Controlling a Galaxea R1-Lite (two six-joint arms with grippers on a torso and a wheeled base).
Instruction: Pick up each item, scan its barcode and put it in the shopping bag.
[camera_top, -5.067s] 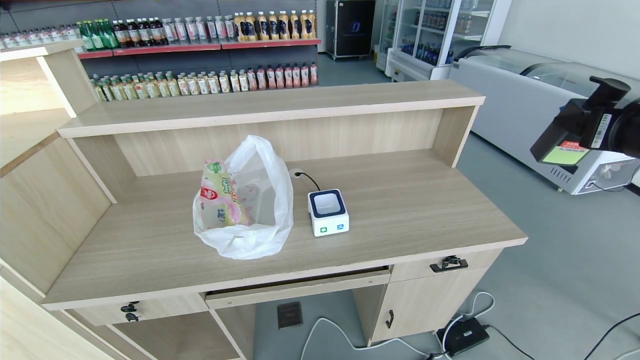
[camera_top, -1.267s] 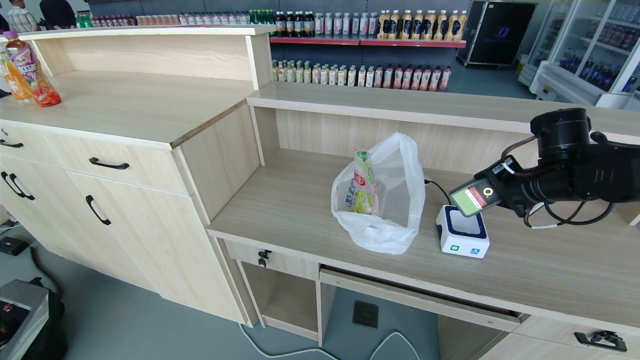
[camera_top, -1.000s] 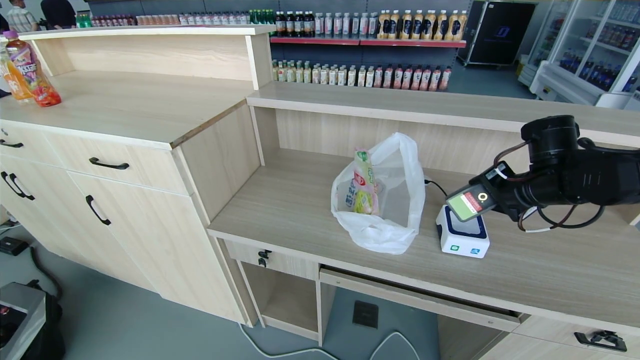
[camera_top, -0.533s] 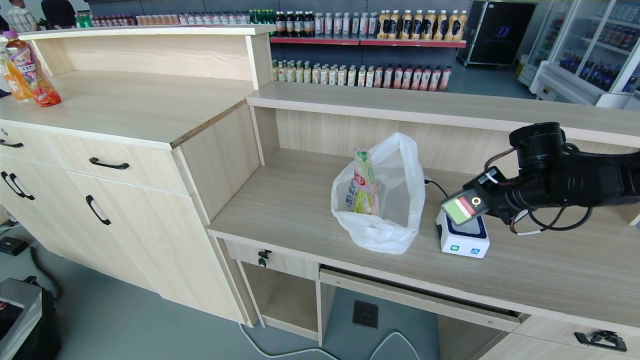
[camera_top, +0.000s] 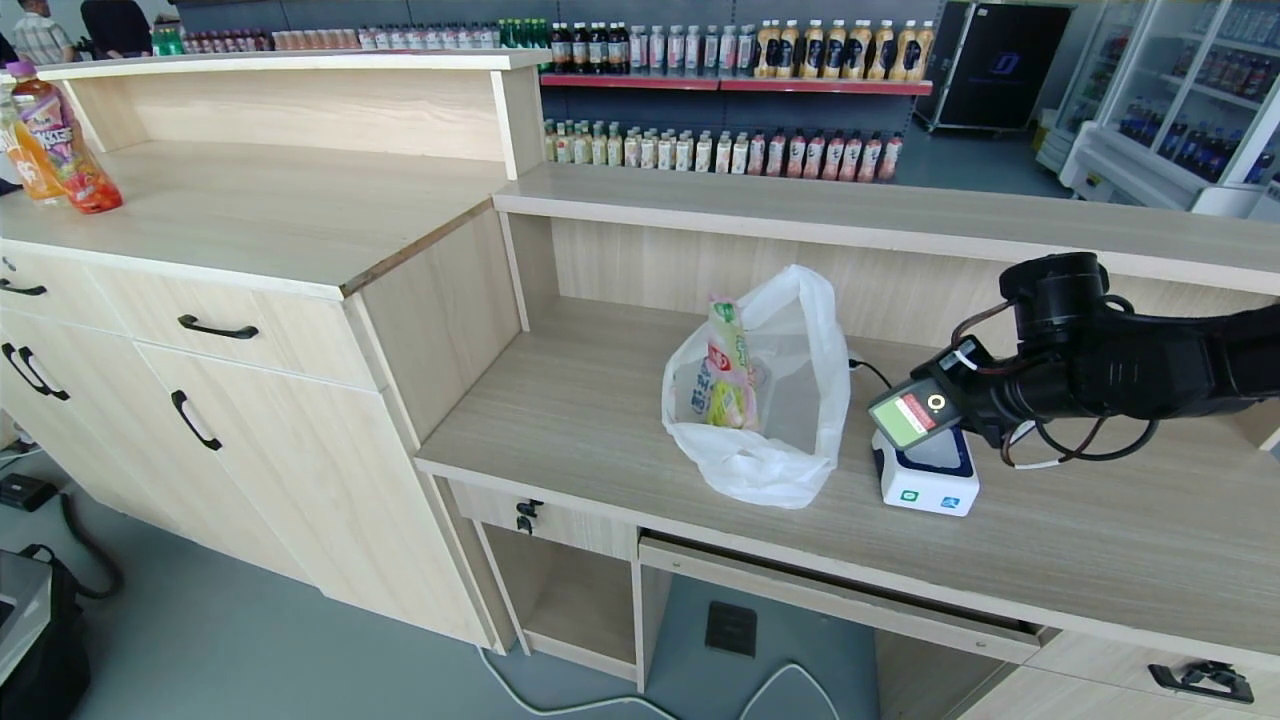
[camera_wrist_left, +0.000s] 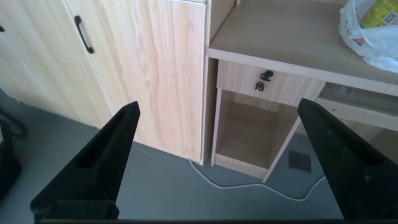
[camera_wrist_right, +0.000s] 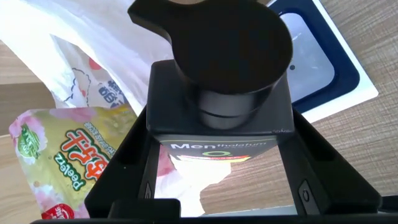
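While the right end effector (camera_wrist_right: 224, 180) grips a black bottle (camera_top: 908, 418) above the scanner (camera_top: 925, 487), the shopping bag (camera_top: 805, 340) sits just left.

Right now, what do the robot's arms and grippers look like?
The right arm is matte black, with a round drum-shaped joint and thin looping cables near the wrist. The right gripper and left gripper have black, angular, wedge-shaped jaws.

Left gripper (camera_wrist_left: 219, 106) held above grey floor (camera_wrist_left: 155, 186), fingers (camera_wrist_left: 93, 168) spread wide.
Recorded beyond it: cabinet door (camera_wrist_left: 149, 68) with black handle (camera_wrist_left: 84, 34); drawer (camera_wrist_left: 298, 87) fitted with a lock (camera_wrist_left: 266, 79); white cable (camera_wrist_left: 236, 185) laid on the floor; shopping bag (camera_wrist_left: 373, 43) set on the counter (camera_wrist_left: 280, 28).
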